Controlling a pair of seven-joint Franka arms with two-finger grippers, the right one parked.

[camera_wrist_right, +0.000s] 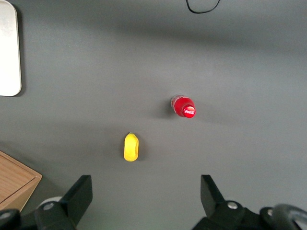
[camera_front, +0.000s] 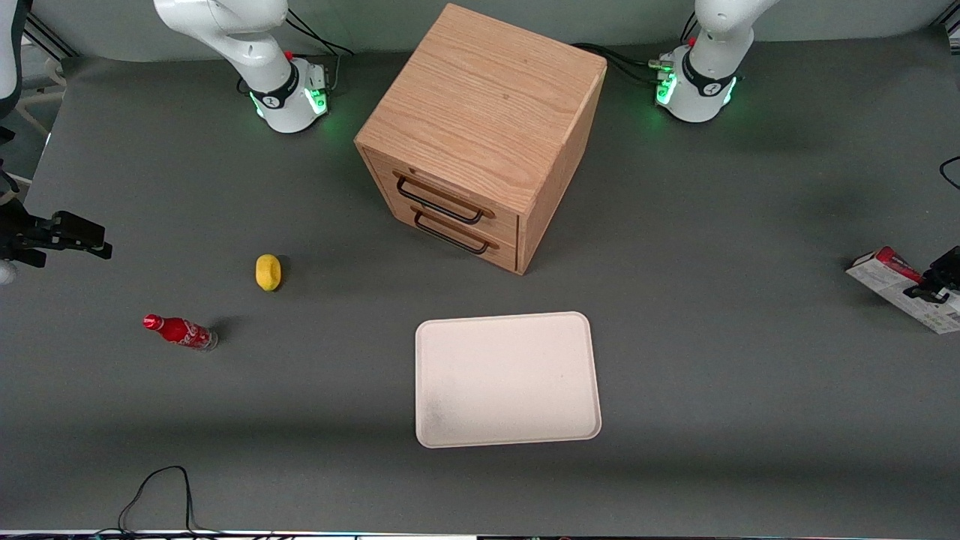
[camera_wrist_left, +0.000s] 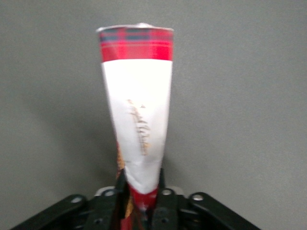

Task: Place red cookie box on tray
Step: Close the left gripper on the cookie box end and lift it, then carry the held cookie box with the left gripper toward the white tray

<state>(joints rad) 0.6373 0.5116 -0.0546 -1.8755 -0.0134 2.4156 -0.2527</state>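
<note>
nearest the front camera, the tray (camera_front: 508,379) lies flat on the grey table (camera_front: 712,420) with its cream surface bare, so it looks ready to take the box, and no part of the task's placing is done yet. a little farther back, toward the parked arm's end, a small red cola bottle (camera_front: 180,331) lies on its side and a yellow object (camera_front: 268,271) sits near it; both are well apart from the tray and seem to play no part here. out at the working arm's end of the table, the red cookie box (camera_front: 897,288) is well apart from the tray, tilted, with its white printed face up. the gripper (camera_front: 930,287) is clamped on one end of it. in the left wrist view the fingers (camera_wrist_left: 164,206) press the red end of the box (camera_wrist_left: 138,115) from both sides, and the carton stands away from the gripper (camera_wrist_left: 142,203) with its tartan far end over plain table, which suggests it is pinched by the thin edge for carrying. farthest back stands the wooden drawer cabinet (camera_front: 480,135), both drawers closed
</note>
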